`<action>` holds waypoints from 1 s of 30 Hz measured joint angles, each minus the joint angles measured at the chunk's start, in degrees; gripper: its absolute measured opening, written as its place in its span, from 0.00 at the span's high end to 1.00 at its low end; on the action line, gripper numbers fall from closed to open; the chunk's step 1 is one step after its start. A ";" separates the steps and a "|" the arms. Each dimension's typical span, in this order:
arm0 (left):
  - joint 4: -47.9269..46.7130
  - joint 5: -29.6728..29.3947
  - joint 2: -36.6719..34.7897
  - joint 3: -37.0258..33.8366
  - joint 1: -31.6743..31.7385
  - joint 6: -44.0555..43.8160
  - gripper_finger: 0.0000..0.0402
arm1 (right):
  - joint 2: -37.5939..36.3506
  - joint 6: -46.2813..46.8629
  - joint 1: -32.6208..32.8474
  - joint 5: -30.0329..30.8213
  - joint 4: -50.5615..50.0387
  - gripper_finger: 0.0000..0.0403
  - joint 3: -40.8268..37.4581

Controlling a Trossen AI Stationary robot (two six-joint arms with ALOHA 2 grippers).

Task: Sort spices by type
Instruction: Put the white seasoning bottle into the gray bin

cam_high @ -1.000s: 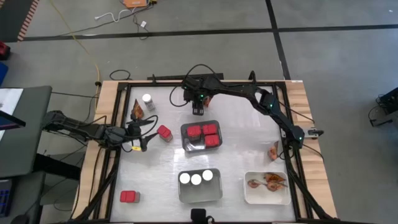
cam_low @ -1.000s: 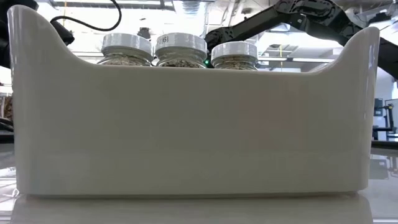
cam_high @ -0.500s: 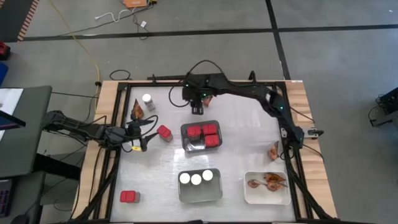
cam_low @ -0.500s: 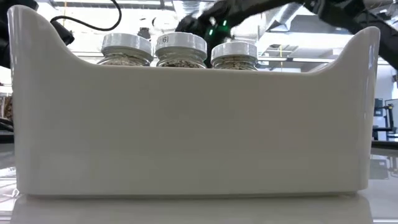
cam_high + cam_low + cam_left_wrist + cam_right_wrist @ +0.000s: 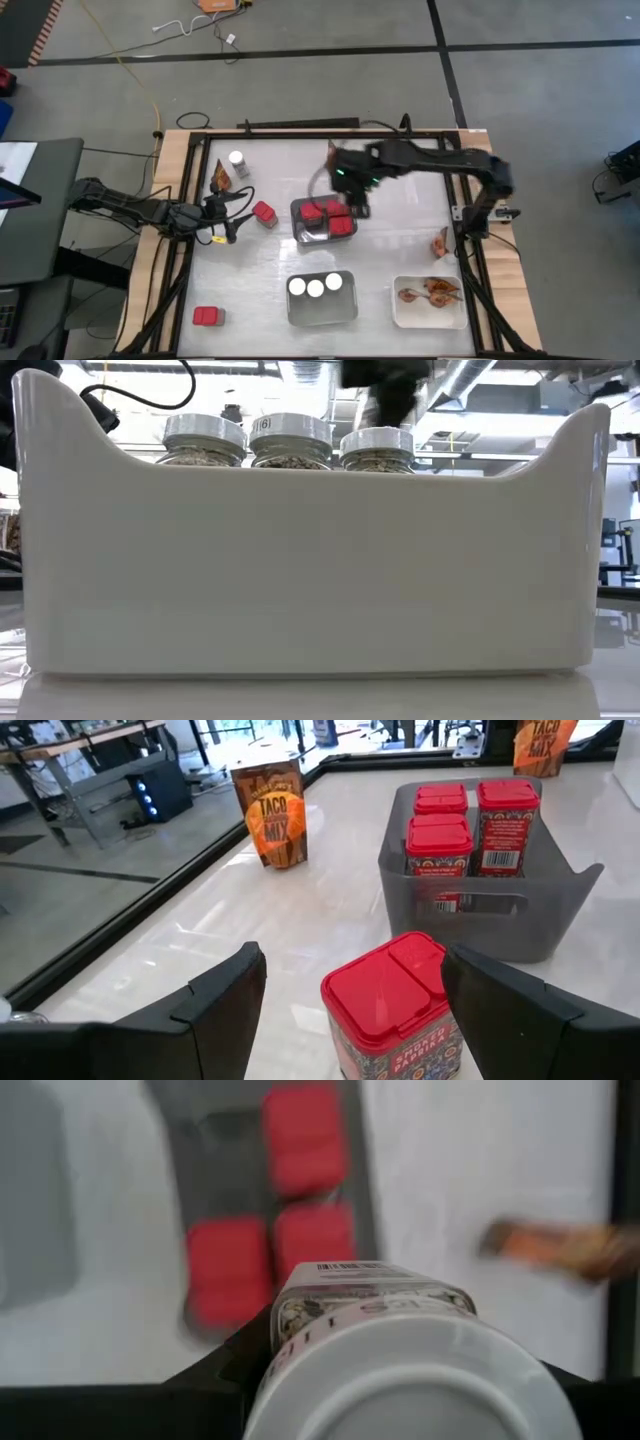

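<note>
clear glass with a round white lid, a jar (image 5: 375, 1350) sits pinched in the right gripper (image 5: 358, 205), its long axis running straight along the fingers and its lid end turned back toward the wrist camera. that gripper hangs over the right edge of the grey tray (image 5: 300, 232) in the middle of the table, and all places below are told from that tray in the high view. three red containers (image 5: 326, 213) stand upright inside it, lids up. just left of it stands one more red container (image 5: 397, 1005), upright and between the widely spread fingers of the left gripper (image 5: 228, 218), which do not touch it. farther left and up, another jar (image 5: 238, 162) stands upright beside an orange-brown packet (image 5: 220, 177) set on edge. below the tray, a second tray (image 5: 322, 312) holds three jars (image 5: 315, 287) in a row, lids up. down and to the left lies a lone red container (image 5: 208, 316). down and to the right, a white tray (image 5: 430, 318) holds packets lying flat, with another packet (image 5: 440, 243) just above it.
</note>
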 joint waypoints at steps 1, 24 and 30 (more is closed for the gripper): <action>-0.02 0.00 -0.02 0.01 0.00 -0.25 0.28 | -2.94 1.78 0.97 0.14 1.22 0.46 -3.74; -0.04 0.01 -0.02 0.01 0.00 -3.93 0.28 | -34.53 96.99 14.77 10.95 2.58 0.46 -53.81; -0.11 0.00 -0.02 0.01 0.00 -3.27 0.28 | -31.83 100.25 14.04 11.69 16.65 0.46 -59.63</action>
